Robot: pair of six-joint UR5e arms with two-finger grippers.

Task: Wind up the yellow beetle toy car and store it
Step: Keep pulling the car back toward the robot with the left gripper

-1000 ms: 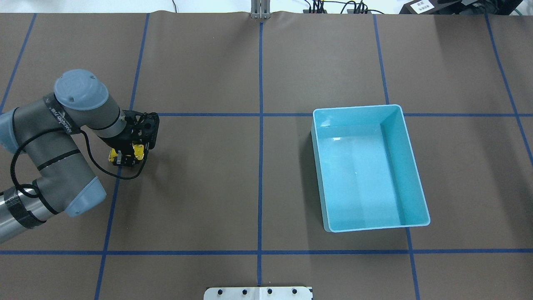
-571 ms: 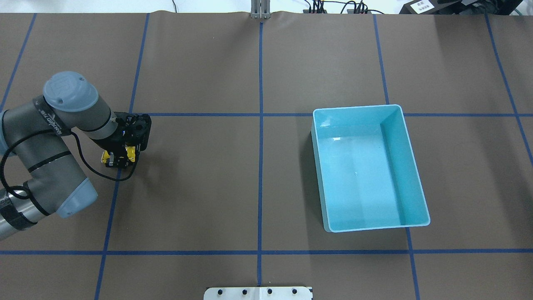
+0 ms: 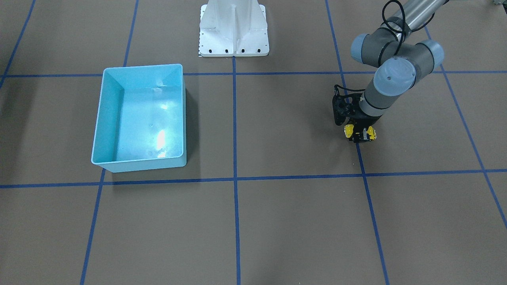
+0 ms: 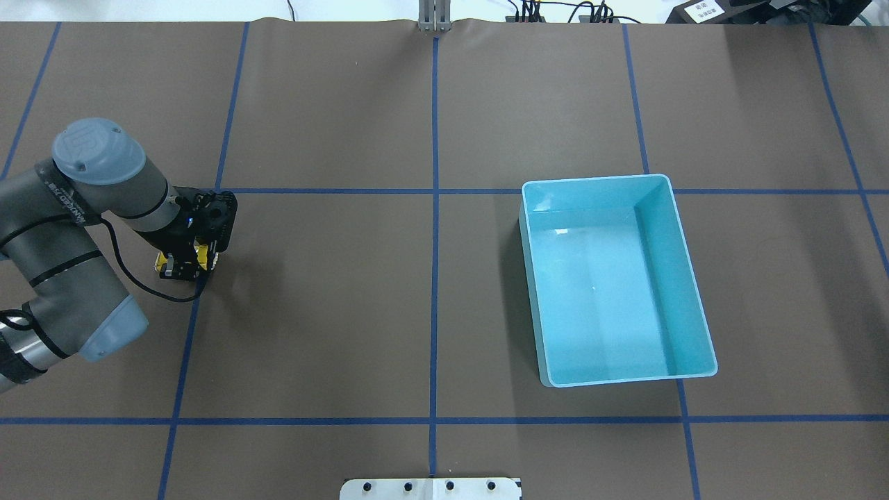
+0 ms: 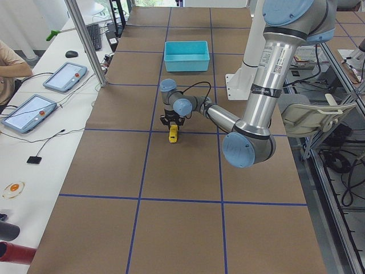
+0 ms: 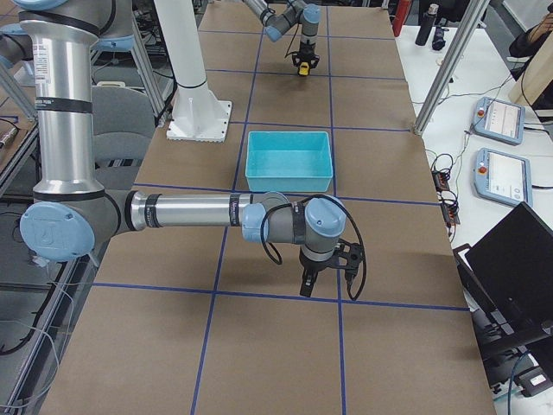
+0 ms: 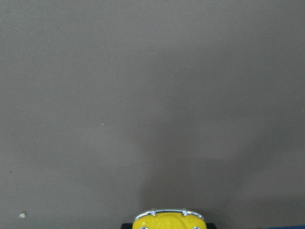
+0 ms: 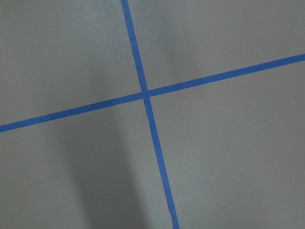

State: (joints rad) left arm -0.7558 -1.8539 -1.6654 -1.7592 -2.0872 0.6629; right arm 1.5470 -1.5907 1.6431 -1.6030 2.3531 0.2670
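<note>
The yellow beetle toy car (image 4: 162,260) is on the brown table at the left, held between the fingers of my left gripper (image 4: 182,268), which points down and is shut on it. The front-facing view shows the car (image 3: 349,131) under the gripper (image 3: 359,137), at table level. Its yellow end shows at the bottom of the left wrist view (image 7: 167,220). The light-blue bin (image 4: 597,179) stands empty far to the right. My right gripper (image 6: 308,290) shows only in the exterior right view, near the table; it is wide open.
Blue tape lines cross the brown table cover. The white robot base plate (image 3: 233,29) stands at the robot's side of the table. The bin also shows in the front-facing view (image 3: 138,66).
My left gripper has moved left across the table with the yellow car held in it. The bin has not moved.
</note>
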